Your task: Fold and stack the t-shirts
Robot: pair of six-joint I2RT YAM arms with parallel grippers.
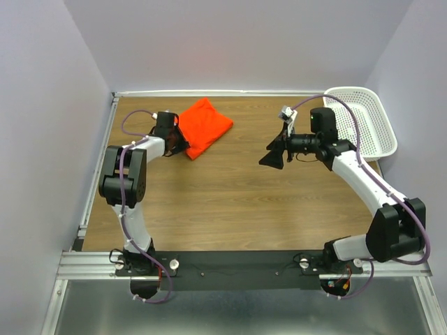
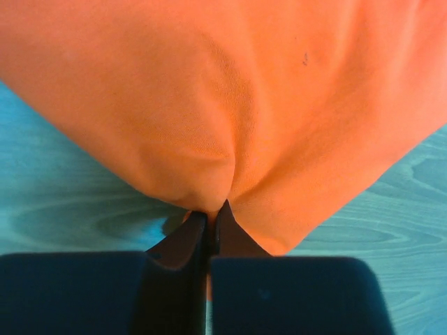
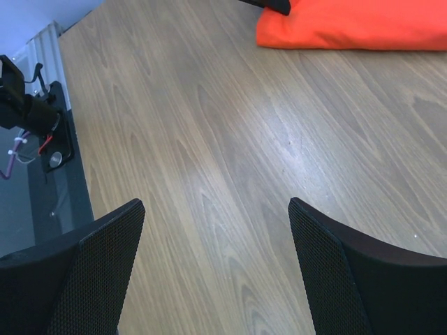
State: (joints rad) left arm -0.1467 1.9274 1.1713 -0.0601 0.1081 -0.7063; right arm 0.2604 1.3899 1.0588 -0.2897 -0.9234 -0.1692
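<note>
A bright orange-red t-shirt (image 1: pixel 204 126) lies folded at the back left of the table. It fills the left wrist view (image 2: pixel 237 105) and shows at the top of the right wrist view (image 3: pixel 356 28). My left gripper (image 1: pixel 179 144) is shut on the shirt's near-left edge, with a fold of fabric pinched between the fingers (image 2: pixel 209 223). My right gripper (image 1: pixel 274 158) is open and empty above the bare wood in the middle right of the table, well apart from the shirt; its wide-spread jaws show in the right wrist view (image 3: pixel 216 230).
A white plastic lattice basket (image 1: pixel 364 120) stands at the back right corner, behind the right arm. Walls close the table at the back and sides. A metal rail (image 1: pixel 98 167) runs along the left edge.
</note>
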